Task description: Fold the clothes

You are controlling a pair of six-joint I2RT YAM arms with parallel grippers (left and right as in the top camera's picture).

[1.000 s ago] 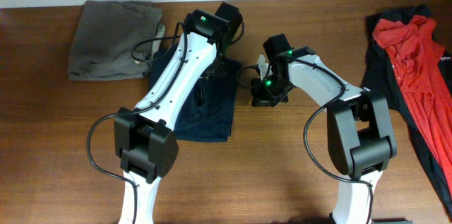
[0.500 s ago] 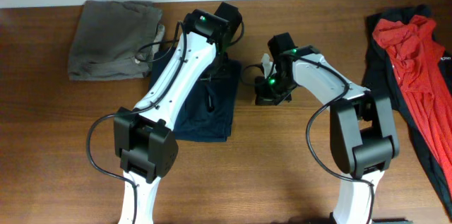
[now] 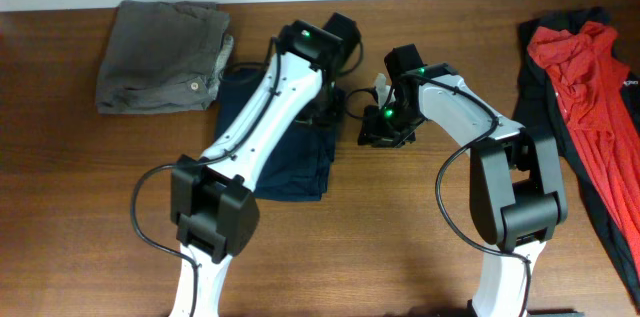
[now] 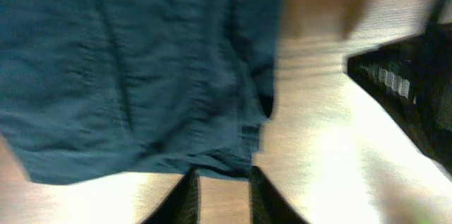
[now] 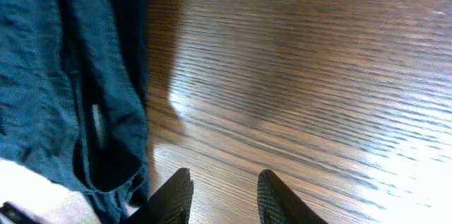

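The dark navy garment (image 3: 300, 162) lies folded in the middle of the table (image 3: 400, 247); the left hand (image 4: 223, 181) and the right hand (image 5: 224, 179) hang open by its upper right corner, holding nothing; the olive-grey trousers (image 3: 160, 57) sit folded at upper left; the red-and-black top (image 3: 580, 67), far right, looks crumpled and not yet folded.

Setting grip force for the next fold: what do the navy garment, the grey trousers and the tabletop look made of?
Navy garment: thin woven cloth, matte; soft creases and stitched seams show. Olive-grey trousers: heavier-looking matte fabric, maybe cotton, with a small pale button, possibly metal. Table: wood or wood-look laminate, smooth and glossy; grain lines and glare show.
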